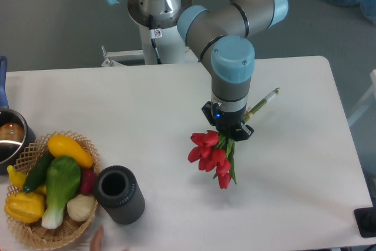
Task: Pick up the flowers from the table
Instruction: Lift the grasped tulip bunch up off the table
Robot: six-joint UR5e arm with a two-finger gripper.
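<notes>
Flowers: we find the flowers (212, 154) right of the tabletop's centre, red buds pointing toward the near edge, stems running up and right behind the arm.
Pincer: we see the pincer (228, 132) directly over the stems just above the buds; we cannot tell whether its jaws are closed on them.
Tabletop: the tabletop (147, 116) is white.
Cylinder: a dark ribbed cylinder (119, 194) lies left of the flowers.
Basket: a woven basket (56, 233) of vegetables sits at the near-left corner.

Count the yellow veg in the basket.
3 visible. A squash lies along the top of the woven basket, a pepper sits at its lower left, and a tip pokes out behind the cucumber. More may be buried.
</notes>
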